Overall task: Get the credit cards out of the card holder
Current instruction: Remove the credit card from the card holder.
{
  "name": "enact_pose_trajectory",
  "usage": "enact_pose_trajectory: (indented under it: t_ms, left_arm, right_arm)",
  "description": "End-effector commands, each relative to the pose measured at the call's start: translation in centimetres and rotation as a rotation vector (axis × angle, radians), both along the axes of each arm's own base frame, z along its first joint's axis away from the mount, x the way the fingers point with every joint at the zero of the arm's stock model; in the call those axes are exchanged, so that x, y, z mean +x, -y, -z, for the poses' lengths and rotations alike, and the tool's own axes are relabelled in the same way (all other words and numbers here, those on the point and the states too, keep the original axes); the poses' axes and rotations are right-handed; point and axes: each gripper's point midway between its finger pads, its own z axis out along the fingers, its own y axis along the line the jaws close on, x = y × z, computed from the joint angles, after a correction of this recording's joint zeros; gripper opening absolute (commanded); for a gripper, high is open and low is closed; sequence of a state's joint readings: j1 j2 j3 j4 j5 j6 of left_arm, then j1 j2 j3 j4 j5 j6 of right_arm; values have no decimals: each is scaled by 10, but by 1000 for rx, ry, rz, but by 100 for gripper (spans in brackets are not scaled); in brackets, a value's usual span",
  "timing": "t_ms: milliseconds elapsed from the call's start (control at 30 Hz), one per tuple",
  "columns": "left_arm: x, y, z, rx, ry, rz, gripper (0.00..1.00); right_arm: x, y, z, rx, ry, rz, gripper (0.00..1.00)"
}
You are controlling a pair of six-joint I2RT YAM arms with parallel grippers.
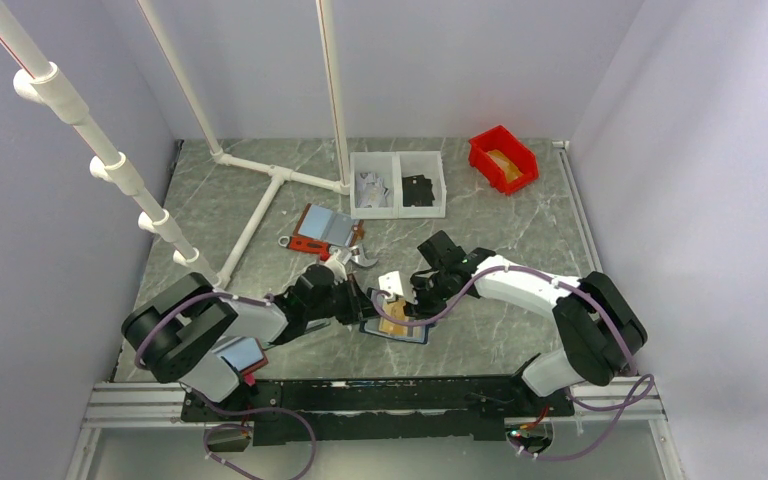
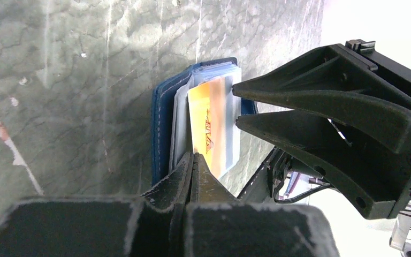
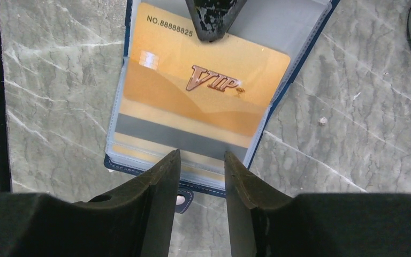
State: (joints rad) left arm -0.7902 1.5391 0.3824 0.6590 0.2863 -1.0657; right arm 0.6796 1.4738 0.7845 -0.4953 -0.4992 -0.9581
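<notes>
Two grippers over one wallet, Ana: how does the left gripper [image 2: 192, 156] stand?

Clenched, Ben. Its fingers are pressed tight together. The near edge of the thin tan-gold plastic card [image 3: 203, 96], the one lettered VIP, runs straight into the seam between them, so it is nipping that card.

And the right gripper [image 3: 202, 155]?

Released. Its fingers stand apart with nothing between them. They point at the card from the side opposite the left fingertips.

Where is the small navy blue bifold card holder [image 2: 161, 128]?

It lies spread open on the grey marble-patterned table [image 1: 520, 230], directly below both sets of fingertips. The gold card lies across its light blue pockets. Whether the card's end nearest the right fingers sits inside a pocket, I cannot tell. The holder's little navy strap tab [image 3: 183, 199] shows in the gap between the right fingers.

What else is near the arms?

An open red-edged holder [image 1: 322, 228] lies a little beyond the left gripper. Farther off, beyond both grippers, stands a white two-compartment tray [image 1: 398, 183]. A red plastic bin [image 1: 503, 158] sits well beyond the right gripper, near the table's far edge.
</notes>
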Motion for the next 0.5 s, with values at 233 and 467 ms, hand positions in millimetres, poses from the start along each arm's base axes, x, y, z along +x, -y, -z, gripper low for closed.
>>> enact_pose_trajectory:
  t_ms: [233, 467]
  left_arm:
    - [0, -12, -33, 9, 157, 61, 0]
    - [-2, -18, -56, 42, 315, 130, 0]
  right_arm:
    - [-28, 22, 7, -68, -175, 32, 42]
    - [-34, 12, -26, 68, -271, 29, 47]
